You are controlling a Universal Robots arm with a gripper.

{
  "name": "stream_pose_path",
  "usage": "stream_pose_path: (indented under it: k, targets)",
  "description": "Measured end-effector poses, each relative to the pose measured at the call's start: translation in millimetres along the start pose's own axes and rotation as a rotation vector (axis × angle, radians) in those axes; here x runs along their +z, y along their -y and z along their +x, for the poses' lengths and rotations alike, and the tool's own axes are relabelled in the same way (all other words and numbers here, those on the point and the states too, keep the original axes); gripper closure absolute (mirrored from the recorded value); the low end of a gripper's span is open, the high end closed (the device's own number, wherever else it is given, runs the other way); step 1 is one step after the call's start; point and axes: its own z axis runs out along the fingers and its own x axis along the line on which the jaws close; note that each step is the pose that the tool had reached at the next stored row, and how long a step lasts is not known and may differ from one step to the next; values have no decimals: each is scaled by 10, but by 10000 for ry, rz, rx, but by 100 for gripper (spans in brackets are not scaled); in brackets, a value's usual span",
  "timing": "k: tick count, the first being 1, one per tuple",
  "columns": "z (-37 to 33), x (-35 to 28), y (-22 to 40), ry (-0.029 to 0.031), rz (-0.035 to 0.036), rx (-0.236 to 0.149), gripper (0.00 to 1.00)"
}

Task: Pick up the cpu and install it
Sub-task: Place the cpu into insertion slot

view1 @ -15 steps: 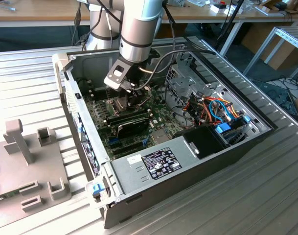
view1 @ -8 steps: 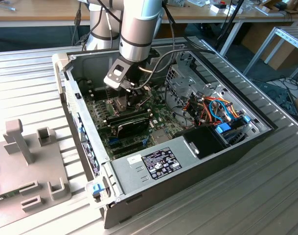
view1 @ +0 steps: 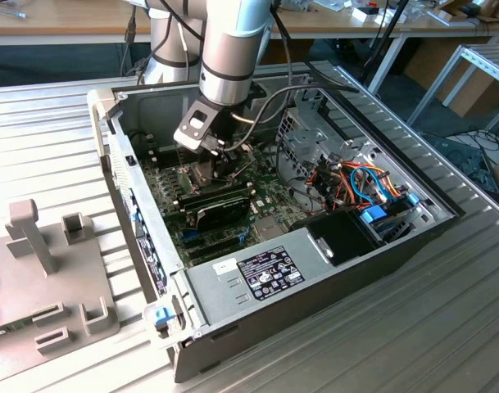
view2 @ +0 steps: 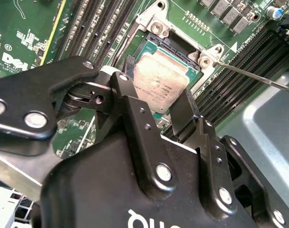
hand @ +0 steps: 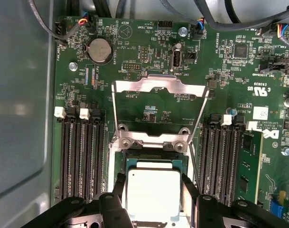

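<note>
Ribbed metal tabletop (view1: 396, 344) carries an open computer case (view1: 315, 304) in the exterior view, with a grey fixture (view1: 44, 270) on the exterior view's left. The arm (view1: 233, 41) reaches down into the case, and its gripper (view1: 220, 164) hangs low over the green motherboard (view1: 171, 201), over the cpu socket.

In the second wrist view, the black fingers (view2: 130, 102) pinch the cpu (view2: 161, 83) by two opposite edges. The silver chip lies level over the socket (view2: 156, 45), between banks of memory slots (view2: 104, 19). I cannot tell if it is fully seated.

In the first wrist view, the hinged socket frame (hand: 158, 88) stands open beyond the cpu, and a coin battery (hand: 100, 50) sits further up the board.
</note>
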Motion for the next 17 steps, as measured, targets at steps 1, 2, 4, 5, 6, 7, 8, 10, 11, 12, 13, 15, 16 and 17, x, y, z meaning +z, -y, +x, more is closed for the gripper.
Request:
stream_pose_path:
  k: [1, 2, 4, 5, 6, 7, 8, 10, 11, 12, 13, 15, 16, 17]
  targets:
    - [0, 7, 0, 2, 0, 1, 45]
    - [-1, 7, 0, 3, 2, 1, 45]
    - [0, 23, 0, -1, -1, 5, 45]
    - [-1, 28, 0, 2, 0, 59, 45]
    - [-1, 28, 0, 3, 1, 85, 45]
    - [0, 29, 0, 1, 0, 87, 45]
    - [0, 29, 0, 0, -1, 87, 45]
    - [0, 29, 0, 0, 0, 87, 45]
    - [0, 29, 0, 0, 0, 87, 45]
    - [0, 29, 0, -1, -1, 88, 45]
    - [0, 33, -1, -3, -3, 95, 45]
    - [-1, 39, 0, 1, 0, 111, 45]
    - [-1, 39, 0, 1, 0, 113, 45]
    - [-1, 39, 0, 1, 1, 115, 45]
